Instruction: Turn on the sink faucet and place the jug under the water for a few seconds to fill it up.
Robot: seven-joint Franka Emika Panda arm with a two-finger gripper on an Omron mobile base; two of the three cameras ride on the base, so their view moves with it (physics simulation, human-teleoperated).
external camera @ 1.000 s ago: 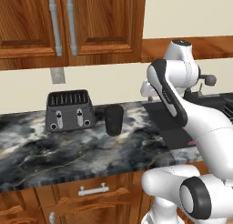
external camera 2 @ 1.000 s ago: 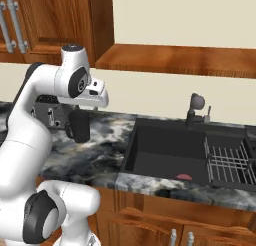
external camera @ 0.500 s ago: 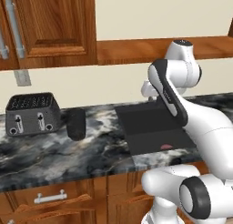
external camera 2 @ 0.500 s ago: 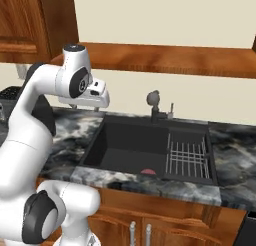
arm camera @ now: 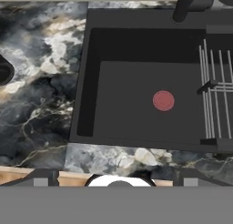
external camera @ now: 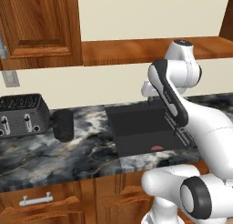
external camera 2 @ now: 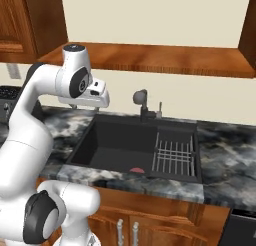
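Note:
The gripper (arm camera: 116,178) hangs open over the front left of the sink (arm camera: 127,73), a matte-black basin with a red drain (arm camera: 163,100); nothing lies between its fingertips (arm camera: 43,177). In the right base view my hand (external camera 2: 95,96) hovers above the sink's (external camera 2: 107,157) left end. The sink faucet (external camera 2: 141,102), a black post with a grey ball head, stands behind the basin, apart from the hand; its post (arm camera: 184,4) also shows from the hand. The black jug (external camera: 63,124) stands upright on the counter left of the sink (external camera: 136,123); its edge (arm camera: 4,70) shows too. The water is out of view.
A black toaster (external camera: 20,114) stands left of the jug. A wire rack (external camera 2: 174,155) fills the sink's right side. Marble counter (external camera: 59,155) runs on both sides of the basin, with wooden cabinets (external camera: 41,27) above and a shelf (external camera 2: 150,60) over the faucet.
The base has driven to the right, so the whole scene slid left in both base views: toaster and jug now sit at the far left and the sink lies in front of the arm.

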